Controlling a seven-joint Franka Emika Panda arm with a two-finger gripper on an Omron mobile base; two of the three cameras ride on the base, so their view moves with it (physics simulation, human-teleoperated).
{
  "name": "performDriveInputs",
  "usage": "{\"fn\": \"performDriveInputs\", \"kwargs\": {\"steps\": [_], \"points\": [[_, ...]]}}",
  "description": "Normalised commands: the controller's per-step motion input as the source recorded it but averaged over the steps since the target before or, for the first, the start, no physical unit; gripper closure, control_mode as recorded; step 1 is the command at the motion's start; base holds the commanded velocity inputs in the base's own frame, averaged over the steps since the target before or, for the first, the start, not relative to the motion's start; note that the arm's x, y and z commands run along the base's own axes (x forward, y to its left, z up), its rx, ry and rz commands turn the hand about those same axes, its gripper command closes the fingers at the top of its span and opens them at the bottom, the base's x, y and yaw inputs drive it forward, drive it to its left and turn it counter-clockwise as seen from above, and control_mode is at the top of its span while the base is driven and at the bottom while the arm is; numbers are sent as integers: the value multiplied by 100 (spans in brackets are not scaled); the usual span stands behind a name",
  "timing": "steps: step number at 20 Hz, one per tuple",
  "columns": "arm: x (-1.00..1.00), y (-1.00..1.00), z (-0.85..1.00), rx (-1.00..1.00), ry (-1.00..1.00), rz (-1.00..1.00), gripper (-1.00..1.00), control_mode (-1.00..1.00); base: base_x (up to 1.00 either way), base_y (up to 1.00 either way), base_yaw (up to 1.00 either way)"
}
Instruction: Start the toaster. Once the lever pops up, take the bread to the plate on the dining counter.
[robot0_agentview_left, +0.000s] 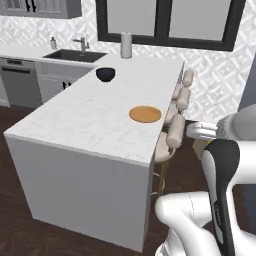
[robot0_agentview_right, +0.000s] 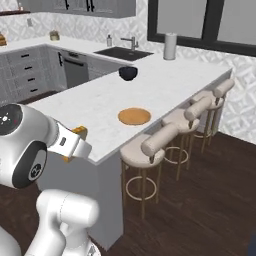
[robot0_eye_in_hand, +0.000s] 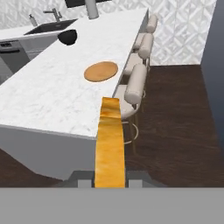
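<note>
currently you see the gripper (robot0_eye_in_hand: 111, 181) clamped narrow on the bread (robot0_eye_in_hand: 110, 144), an orange-tan slice standing edge-on between its tips in the hand view and peeking out beside the wrist in the right base view. judged from this, the toasting and the pick are done; what is left is the carry and the set-down. the plate (robot0_agentview_left: 145, 114) lies bare on the dining counter (robot0_agentview_left: 90, 117), near the edge that faces the stools (robot0_agentview_right: 150, 145), and the slice hangs short of the counter's near corner, well apart from the plate. open marble surrounds the plate; a dark bowl (robot0_agentview_left: 105, 74) and a pale cylinder (robot0_agentview_left: 126, 45) stand far behind it. you should mind the counter's near edge and the padded stool backs just beside the plate's side.
</note>
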Motion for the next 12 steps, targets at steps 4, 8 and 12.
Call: {"fn": "performDriveInputs", "kwargs": {"steps": [4,8,12], "points": [[0,0,0,0,0,0,100,100,24,-87,48],[0,0,0,0,0,0,100,100,24,-78,51],[0,0,0,0,0,0,100,100,22,-76,52]]}}
